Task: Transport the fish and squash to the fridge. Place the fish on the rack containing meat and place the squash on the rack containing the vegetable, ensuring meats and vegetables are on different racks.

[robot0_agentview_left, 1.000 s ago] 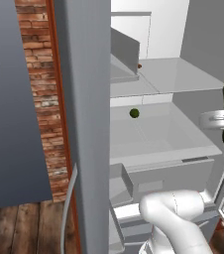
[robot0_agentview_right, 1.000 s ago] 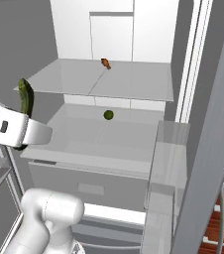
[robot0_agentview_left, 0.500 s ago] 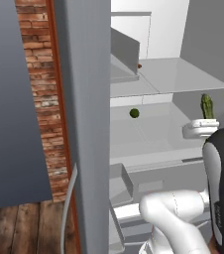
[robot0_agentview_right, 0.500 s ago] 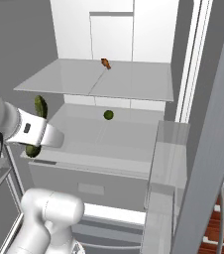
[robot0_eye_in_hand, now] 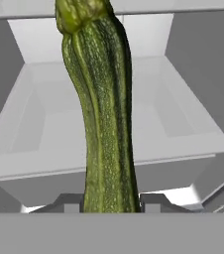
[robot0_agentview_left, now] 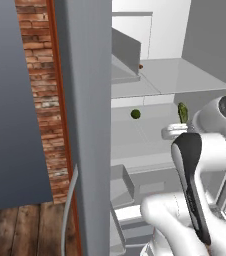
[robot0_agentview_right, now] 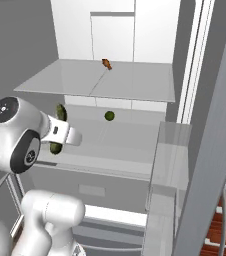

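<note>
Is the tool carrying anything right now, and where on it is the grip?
Yes: the tool is shut on the squash, gripping it around its middle, with an end sticking out on either side of the hand.

Fridge [robot0_agentview_right: 135, 30] stood open in front of me w/ two pale grey shelves. Upper shelf [robot0_agentview_right: 135, 82] carried the meat [robot0_agentview_right: 106, 63], near the back wall. Lower shelf [robot0_agentview_right: 125, 137] carried the small round green vegetable [robot0_agentview_right: 109, 116], toward the middle, well apart from the meat.
</note>
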Robot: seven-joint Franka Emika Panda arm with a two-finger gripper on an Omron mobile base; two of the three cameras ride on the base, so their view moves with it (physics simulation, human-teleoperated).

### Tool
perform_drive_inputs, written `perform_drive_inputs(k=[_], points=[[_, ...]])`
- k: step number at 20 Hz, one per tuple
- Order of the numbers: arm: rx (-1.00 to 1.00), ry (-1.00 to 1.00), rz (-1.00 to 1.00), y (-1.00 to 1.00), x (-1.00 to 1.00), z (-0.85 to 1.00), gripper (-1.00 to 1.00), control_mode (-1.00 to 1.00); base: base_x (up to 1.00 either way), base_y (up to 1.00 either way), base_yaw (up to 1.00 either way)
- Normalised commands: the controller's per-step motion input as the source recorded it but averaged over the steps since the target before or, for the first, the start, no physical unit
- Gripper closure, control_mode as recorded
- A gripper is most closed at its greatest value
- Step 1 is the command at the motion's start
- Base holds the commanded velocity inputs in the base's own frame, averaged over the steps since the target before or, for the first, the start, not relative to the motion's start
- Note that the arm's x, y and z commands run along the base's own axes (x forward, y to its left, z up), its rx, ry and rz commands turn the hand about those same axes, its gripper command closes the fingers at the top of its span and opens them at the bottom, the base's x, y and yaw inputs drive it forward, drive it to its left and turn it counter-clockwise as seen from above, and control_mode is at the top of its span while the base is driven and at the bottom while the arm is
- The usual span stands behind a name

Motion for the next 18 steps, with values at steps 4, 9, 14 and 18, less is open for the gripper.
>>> perform_drive_inputs(k=[4, 9, 14, 18], points=[[0.0, 0.06, 0.0, -0.03, 0.69, -0.51, 1.0, -1.0, 0.0, 0.0, 0.0], [0.0, 0.09, 0.0, 0.0, 0.6, -0.46, 1.0, -1.0, 0.0, 0.0, 0.0], [0.0, 0.05, 0.02, 0.01, 0.39, -0.36, 1.0, -1.0, 0.0, 0.0, 0.0], [0.0, 0.02, 0.1, 0.0, 0.39, -0.38, 1.0, -1.0, 0.0, 0.0, 0.0]])
